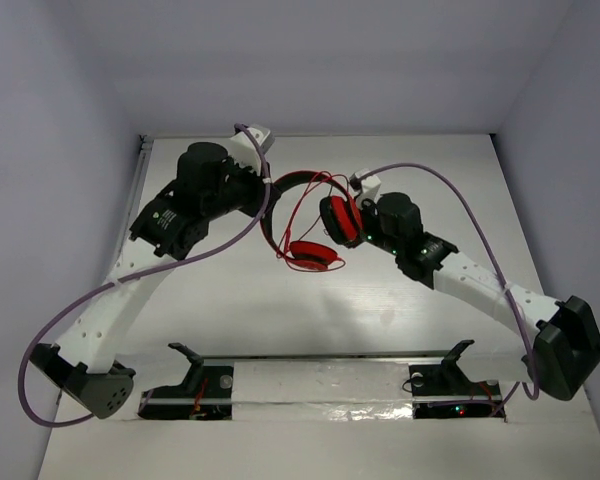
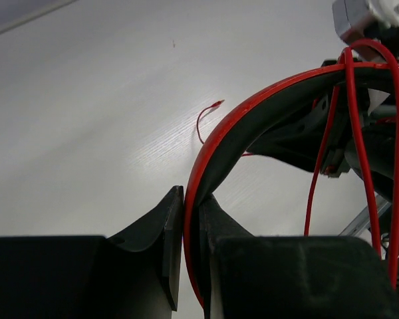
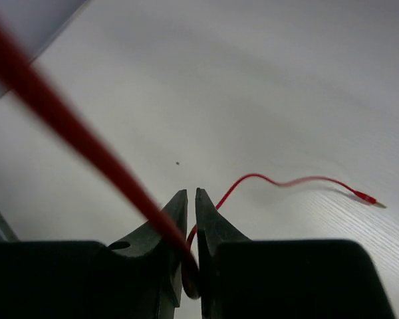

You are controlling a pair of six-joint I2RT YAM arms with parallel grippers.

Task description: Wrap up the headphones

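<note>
The red headphones (image 1: 315, 254) are held above the table's middle; one earcup hangs low and the other (image 1: 340, 218) sits against the right arm. My left gripper (image 1: 268, 202) is shut on the red-and-black headband (image 2: 266, 100), which stands edge-on between its fingers (image 2: 169, 219). The thin red cable (image 2: 356, 133) loops over the headband in two or three strands. My right gripper (image 1: 361, 200) is shut on that cable (image 3: 189, 239). One thick, blurred strand runs up to the left. The loose end hangs in the air down to its plug (image 3: 366, 197), which also shows in the left wrist view (image 2: 217, 104).
Thick purple robot cables (image 1: 480, 230) arc over both arms. Grey walls close in the table on the left, back and right. Two black brackets (image 1: 195, 362) stand on a metal strip at the near edge.
</note>
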